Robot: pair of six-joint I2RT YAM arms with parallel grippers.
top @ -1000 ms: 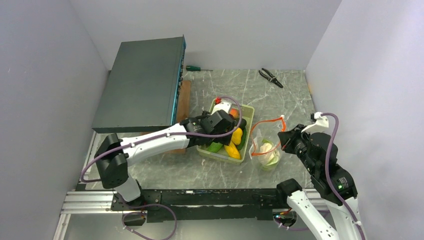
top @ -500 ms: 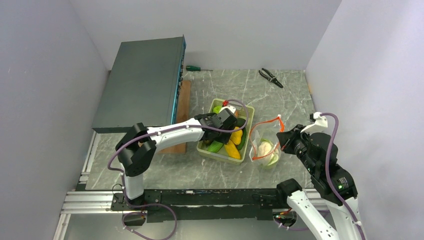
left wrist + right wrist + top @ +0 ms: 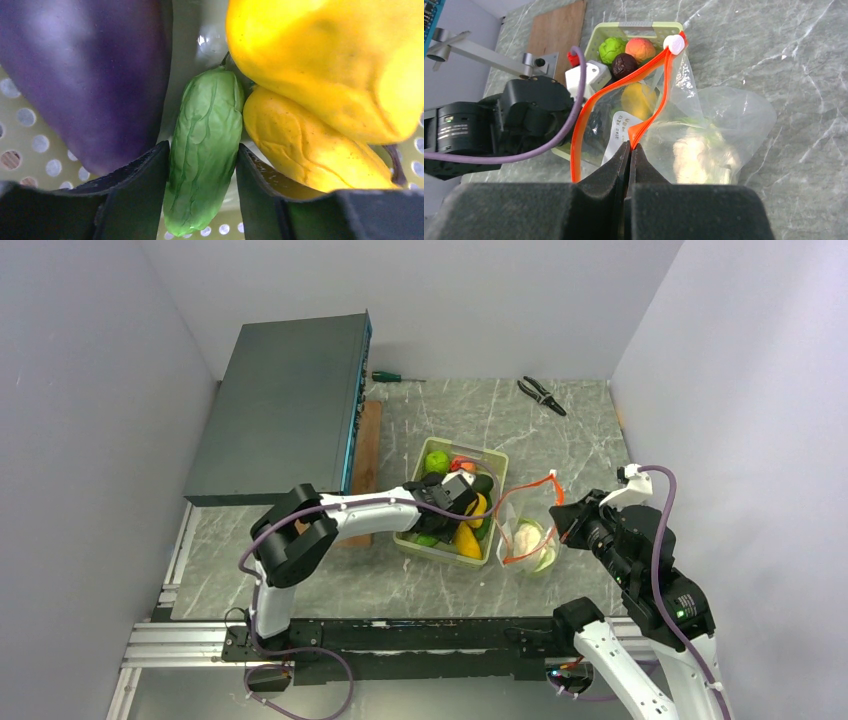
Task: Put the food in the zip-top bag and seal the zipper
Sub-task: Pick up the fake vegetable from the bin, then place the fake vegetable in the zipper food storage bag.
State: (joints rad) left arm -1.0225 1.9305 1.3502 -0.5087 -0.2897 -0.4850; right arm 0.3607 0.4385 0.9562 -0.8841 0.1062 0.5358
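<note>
Left end effector (image 3: 202, 200) down inside pale green tray (image 3: 496, 462), fingers spread either side of green cucumber-shaped piece (image 3: 205, 150); whether fingers touch it cannot be told. Purple piece (image 3: 90, 75) lies left of it, yellow pieces (image 3: 320, 75) right.

Right end effector (image 3: 630, 150) clenched on red-orange zipper (image 3: 659, 75), holding mouth of zip-top bag (image 3: 528, 535) open just right of tray. White slider tab (image 3: 674, 44) at far end of strip. White cauliflower (image 3: 530, 538) already inside bag. Bag rests on table (image 3: 590, 440).

white label (image 3: 620, 131) inside bag, print too small to read
</note>
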